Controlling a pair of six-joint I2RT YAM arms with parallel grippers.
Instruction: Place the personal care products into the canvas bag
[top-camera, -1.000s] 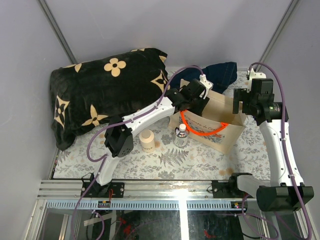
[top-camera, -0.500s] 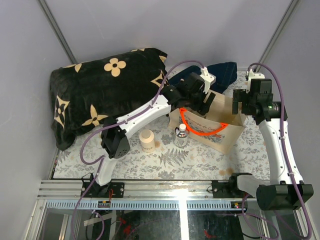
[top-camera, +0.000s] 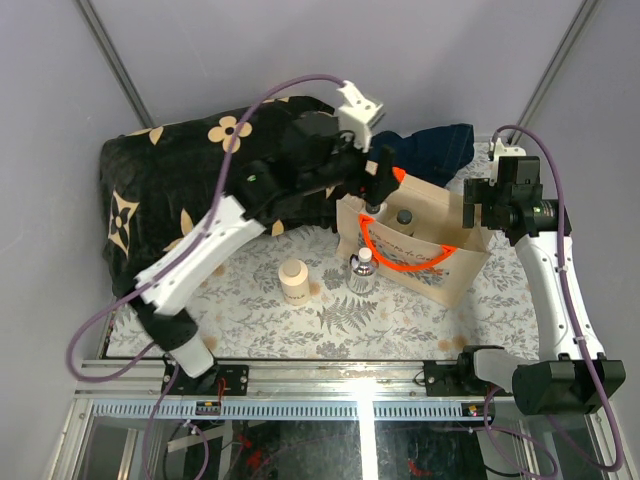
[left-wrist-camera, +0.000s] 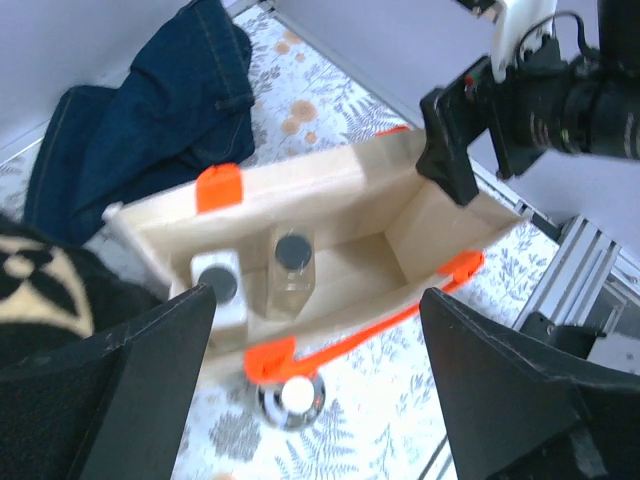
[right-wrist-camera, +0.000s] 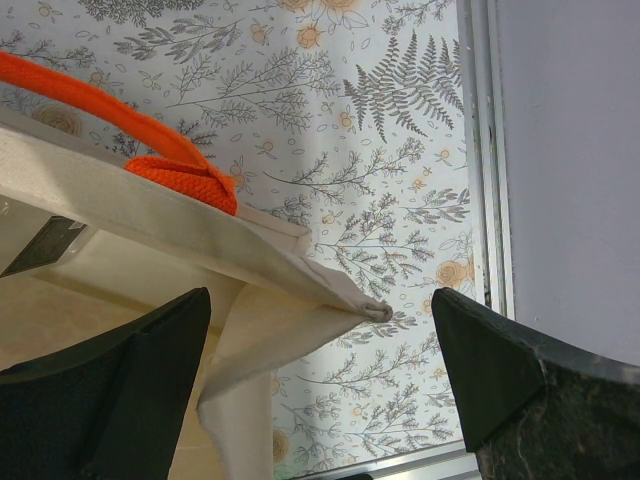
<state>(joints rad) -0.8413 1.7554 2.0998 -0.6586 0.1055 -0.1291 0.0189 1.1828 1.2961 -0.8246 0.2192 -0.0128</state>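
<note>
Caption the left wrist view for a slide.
Open left hand over the canvas bag; white bottle and clear bottle stand inside, faceted bottle outside.

No legible text, brand, number or sign in any view. Dark print on the side wall of the canvas bag (top-camera: 445, 272), partly behind an orange handle and too small and blurred to read. On the black blanket (top-camera: 180, 190), only cream flower and four-point motifs.
</note>
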